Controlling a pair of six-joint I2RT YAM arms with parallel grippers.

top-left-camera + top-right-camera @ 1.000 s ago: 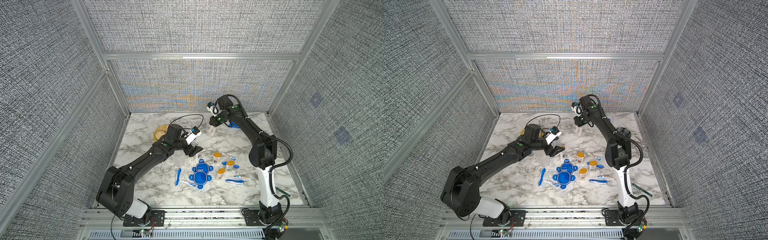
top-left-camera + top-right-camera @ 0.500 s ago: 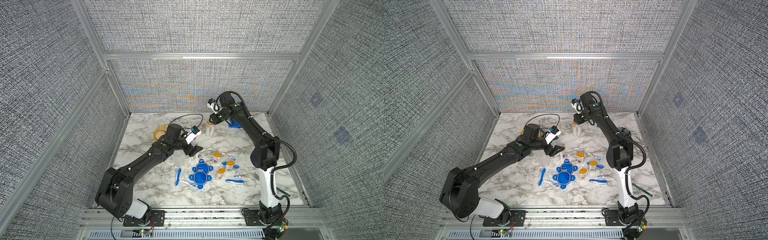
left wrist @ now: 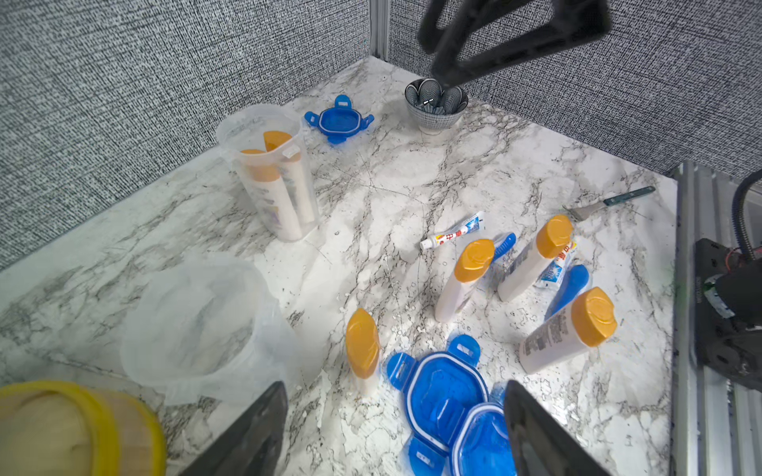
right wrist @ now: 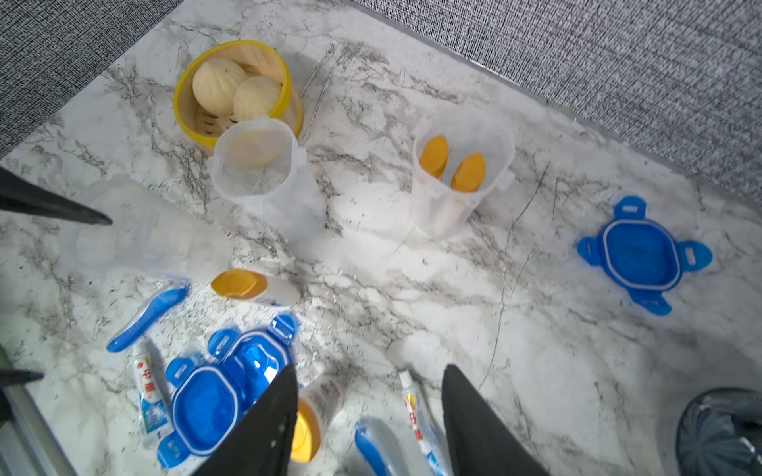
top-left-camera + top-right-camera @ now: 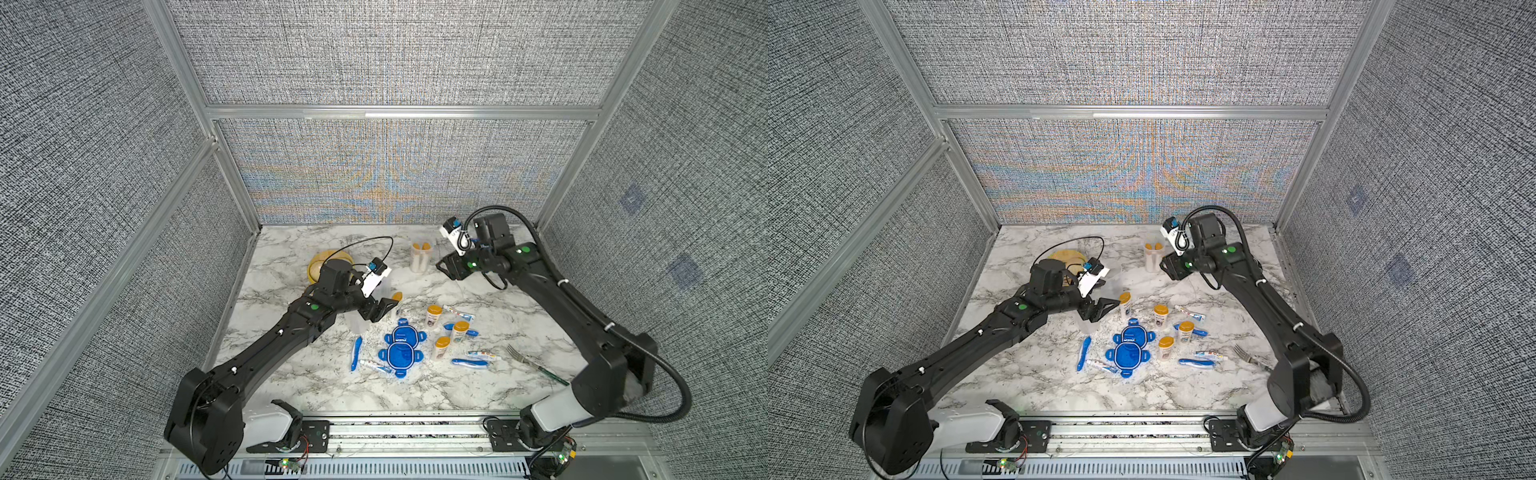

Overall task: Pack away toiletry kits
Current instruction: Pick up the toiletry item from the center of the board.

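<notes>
Red Chinese lettering on toothpaste tube (image 4: 149, 389)

From high at the front, we look down over the whole marble table (image 5: 436, 390) in both top views. Our wrist cameras hang close above it, and both catch the filled tub (image 3: 268, 173).

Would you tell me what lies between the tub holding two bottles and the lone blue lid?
Nothing but bare marble table: the right wrist view shows the stretch from the tub to the lone blue lid clear.
</notes>
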